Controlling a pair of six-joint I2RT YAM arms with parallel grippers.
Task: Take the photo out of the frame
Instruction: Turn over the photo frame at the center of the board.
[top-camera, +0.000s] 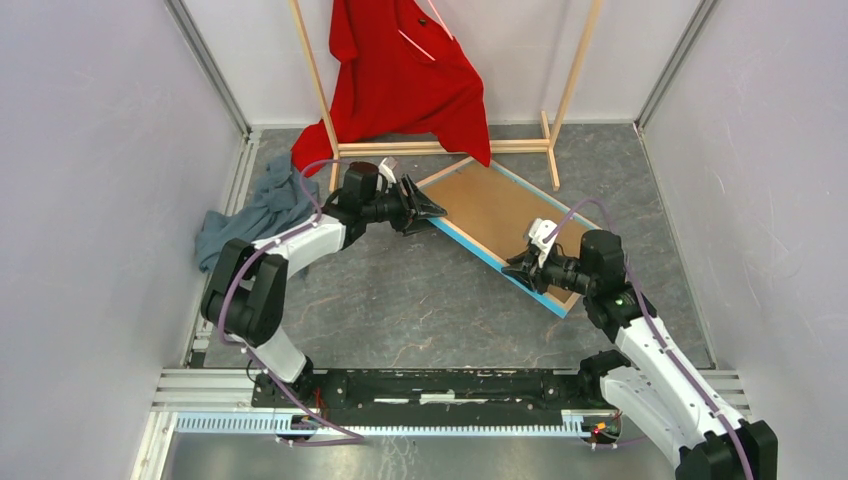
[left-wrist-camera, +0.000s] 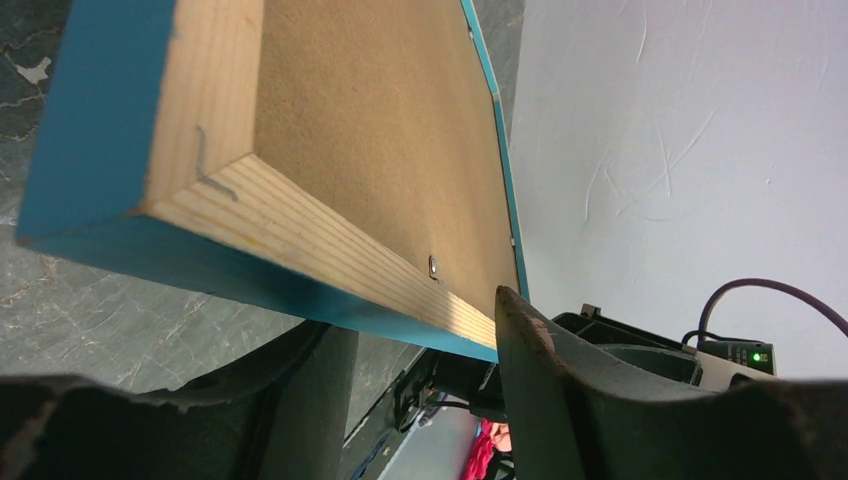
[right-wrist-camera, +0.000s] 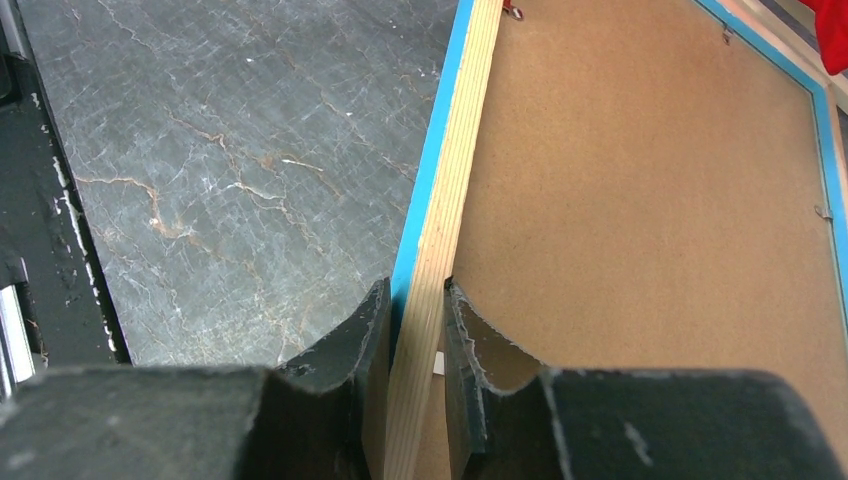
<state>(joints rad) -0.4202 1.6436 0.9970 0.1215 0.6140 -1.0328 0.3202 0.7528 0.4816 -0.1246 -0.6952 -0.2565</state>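
The frame (top-camera: 470, 247) is back-up and aslant, its near long edge held up off the table, with a light blue border and pale wood edges. Its brown backing board (top-camera: 500, 212) faces up, so the photo is hidden. My left gripper (top-camera: 437, 210) is at the frame's far left corner. In the left wrist view it (left-wrist-camera: 415, 322) is open, with the wooden rail (left-wrist-camera: 300, 230) across its fingertips. My right gripper (top-camera: 517, 270) is at the near right end. In the right wrist view it (right-wrist-camera: 415, 300) is shut on the wooden rail (right-wrist-camera: 455, 200), one finger on the blue outer side, one against the board (right-wrist-camera: 640, 200).
A tall wooden clothes rack (top-camera: 572, 75) with a red shirt (top-camera: 400, 70) stands just behind the frame. A blue-grey cloth (top-camera: 255, 210) lies at the left wall. Grey walls close in both sides. A metal rail (top-camera: 430, 385) runs along the near edge.
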